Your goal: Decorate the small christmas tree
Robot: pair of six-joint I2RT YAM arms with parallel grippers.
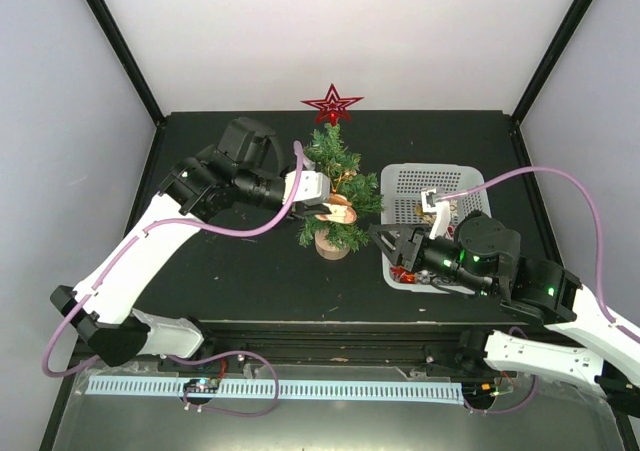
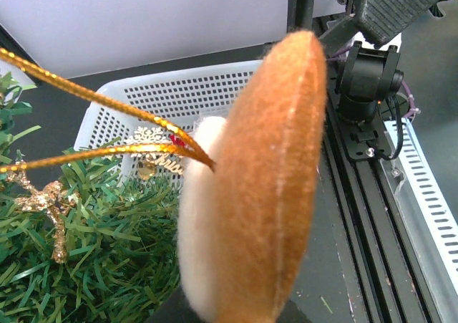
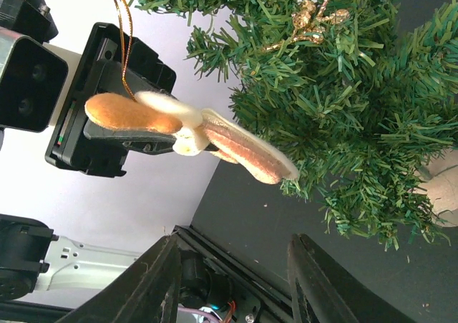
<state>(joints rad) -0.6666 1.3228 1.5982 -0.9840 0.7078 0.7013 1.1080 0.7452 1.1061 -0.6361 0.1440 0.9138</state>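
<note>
Tan and cream felt ornament [image 3: 187, 126], strung on a loop of gold cord [image 2: 107, 102], is pinched in the left gripper [image 1: 322, 203], which holds it against the near side of the small christmas tree [image 1: 335, 186]. From the right wrist camera, the ornament's pinkish lower end touches the tips of the lowest branches, while the cord runs up past the gripper's black body. The tree stands upright on its round wooden base [image 1: 332, 246] at the middle of the black table [image 1: 230, 281], towards the back, just beside the white perforated basket [image 1: 410, 183] on its right.

A red glitter star [image 1: 332, 103] crowns the tree, and a gold ornament [image 3: 315, 13] already hangs among the upper branches. Seen from the left wrist, a gold snowflake piece [image 2: 150, 135] shows at the basket wall, behind the green needles.

The right gripper [image 3: 235, 246] hovers high above the table, pointed at the tree's lower branches, its two dark fingers [image 3: 154, 287] spread apart with nothing between them. It is near the ornament and the tree but touches neither. The right arm reaches across the basket's front corner and hides part of what lies inside; something small and red [image 1: 400, 271] shows there, too covered to name.
</note>
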